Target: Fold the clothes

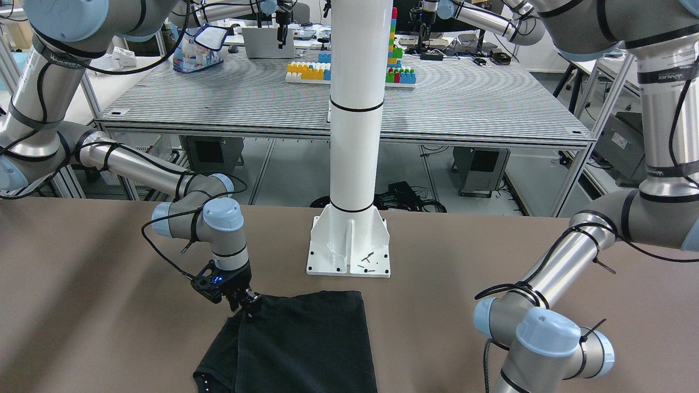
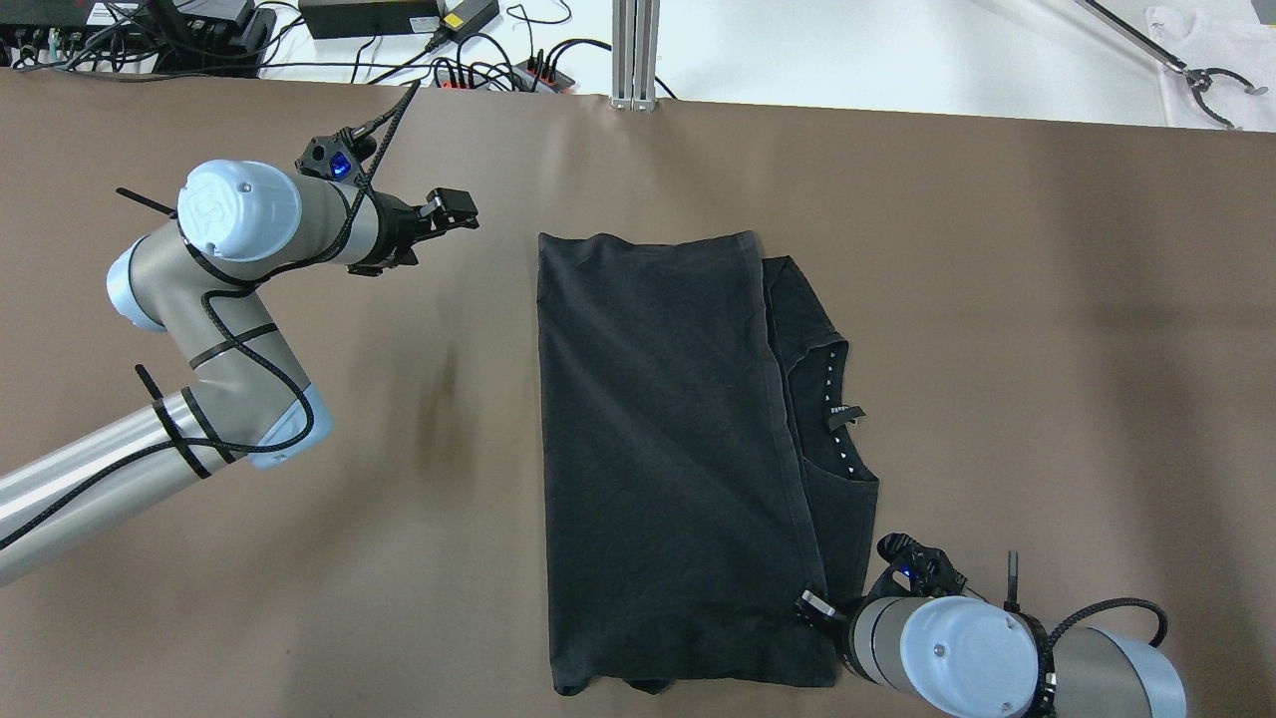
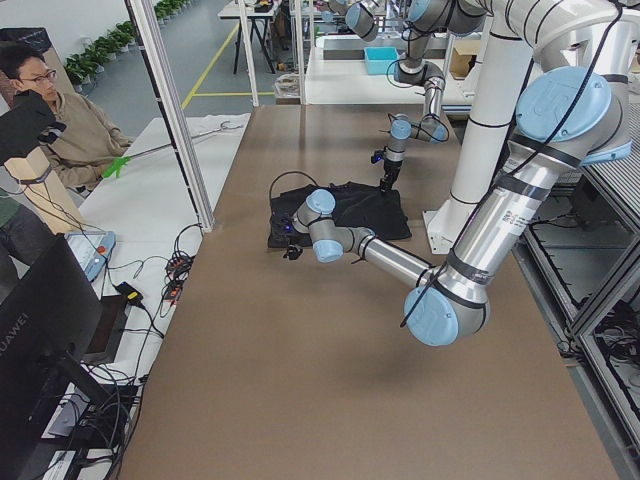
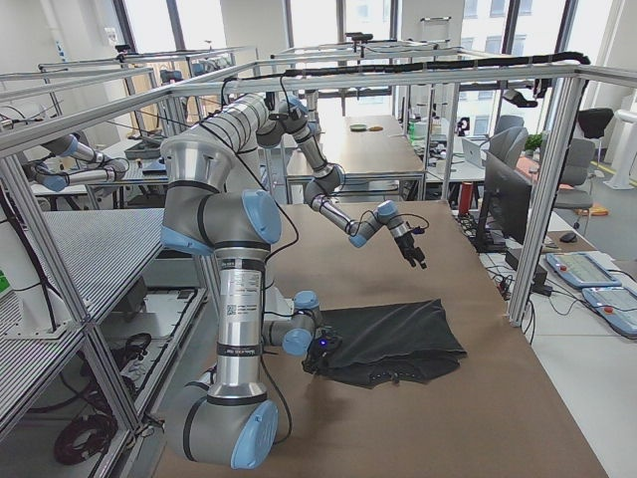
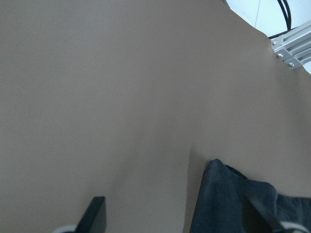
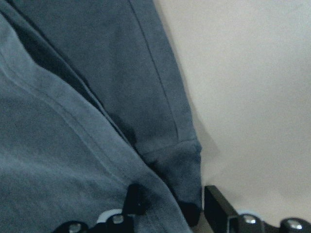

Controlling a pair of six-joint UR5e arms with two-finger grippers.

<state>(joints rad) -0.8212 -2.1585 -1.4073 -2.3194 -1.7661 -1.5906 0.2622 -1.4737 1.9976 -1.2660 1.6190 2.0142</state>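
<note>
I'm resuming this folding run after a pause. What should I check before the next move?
1. Left claw open and empty: ok.
2. Left claw clear of shirt: ok, beside its far corner, apart.
3. Right claw at shirt's near hem corner: ok.
4. Right claw gripping fabric: cannot tell; fingers stand apart with fabric between them.
5. Folded layer flat: ok; collar side left uncovered.

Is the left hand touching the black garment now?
Apart. In the overhead view, bare table lies between the left hand and the black garment; the exterior right view shows the hand raised.
</note>
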